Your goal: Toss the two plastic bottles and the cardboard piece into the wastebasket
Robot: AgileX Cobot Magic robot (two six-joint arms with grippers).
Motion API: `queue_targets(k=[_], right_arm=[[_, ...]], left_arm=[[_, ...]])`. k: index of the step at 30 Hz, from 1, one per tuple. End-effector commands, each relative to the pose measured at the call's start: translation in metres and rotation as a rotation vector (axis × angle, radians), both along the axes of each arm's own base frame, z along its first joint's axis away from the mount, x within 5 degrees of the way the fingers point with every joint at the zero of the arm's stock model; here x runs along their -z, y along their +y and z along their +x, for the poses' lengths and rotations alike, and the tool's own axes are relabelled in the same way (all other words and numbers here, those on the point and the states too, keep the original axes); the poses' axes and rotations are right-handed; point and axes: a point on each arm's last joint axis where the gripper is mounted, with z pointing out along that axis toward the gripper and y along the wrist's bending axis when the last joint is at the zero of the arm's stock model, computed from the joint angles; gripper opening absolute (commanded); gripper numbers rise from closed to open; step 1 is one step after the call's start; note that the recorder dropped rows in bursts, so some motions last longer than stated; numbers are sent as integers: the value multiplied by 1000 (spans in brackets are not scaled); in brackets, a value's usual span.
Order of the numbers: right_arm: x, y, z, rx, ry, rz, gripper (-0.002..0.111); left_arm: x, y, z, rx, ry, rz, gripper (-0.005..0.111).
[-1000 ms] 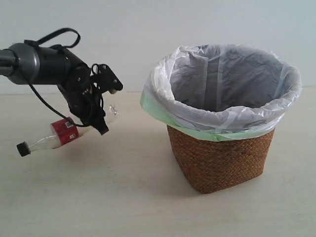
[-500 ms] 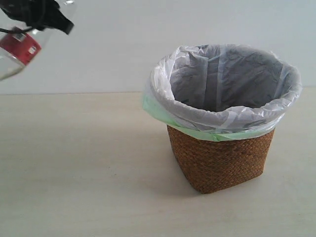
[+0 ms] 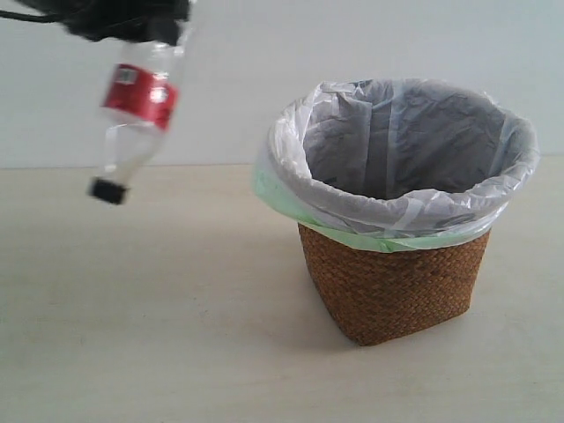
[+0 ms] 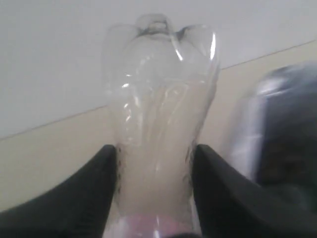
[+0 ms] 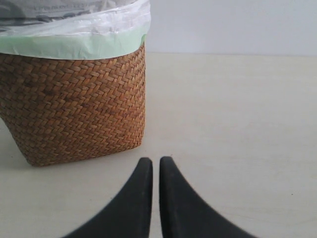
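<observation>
The red-label bottle point(image 3: 134, 119) hangs cap-down point(image 3: 107, 190) high at the upper left, left of the wastebasket point(image 3: 394, 282). My left gripper point(image 3: 132, 22), mostly cut off by the top edge, is shut on its upper body. The left wrist view shows the clear bottle point(image 4: 158, 109) squeezed between both black fingers point(image 4: 84, 193). The wicker wastebasket, lined with white and pale green bags point(image 3: 401, 145), stands right of centre. My right gripper point(image 5: 155, 161) is shut on nothing, low over the table beside the basket point(image 5: 74, 109). The green-cap bottle and the cardboard piece are out of view.
A pale tabletop point(image 3: 159, 335) spreads around the basket, with a plain light wall point(image 3: 264, 53) behind it. The basket's bag rim point(image 3: 282, 194) bulges out to the left beyond the wicker.
The left arm lifted the bottle from low over the table to the top of the view, then swung it rightward toward the basket. The bottle tipped cap-down. The basket stayed put.
</observation>
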Motion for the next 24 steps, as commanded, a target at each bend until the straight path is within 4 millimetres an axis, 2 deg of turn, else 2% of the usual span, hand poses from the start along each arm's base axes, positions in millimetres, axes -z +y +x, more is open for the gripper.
queue_targets(k=[1, 3, 4, 5, 6, 7, 8, 12, 20, 22, 24], right_arm=[[-2, 0, 0, -2, -18, -9, 2], [-2, 0, 0, -2, -18, -9, 2], [-2, 0, 0, -2, -18, -9, 2], [-2, 0, 0, -2, -18, -9, 2], [-2, 0, 0, -2, -18, -9, 2], [-2, 0, 0, -2, -18, -9, 2], [-2, 0, 0, -2, -18, -9, 2], [-2, 0, 0, -2, -18, -9, 2], [-2, 0, 0, -2, -18, -9, 2], [-2, 0, 0, -2, -18, -9, 2], [-2, 0, 0, -2, -18, -9, 2]], left_arm=[[-72, -58, -32, 285, -336, -369, 17], [-92, -69, -45, 366, -432, -394, 40], [-97, -73, -50, 382, -451, -404, 61], [-98, -75, -52, 380, -459, -408, 75], [-99, -75, -51, 372, -471, -399, 94], [-98, -75, -52, 375, -473, -387, 106], [-96, -76, -51, 372, -467, -374, 109], [-88, -75, -48, 373, -470, -293, 108], [-88, -75, -49, 379, -470, -285, 106], [-88, -74, -51, 402, -467, -260, 98], [-89, -72, -54, 408, -463, -241, 79]])
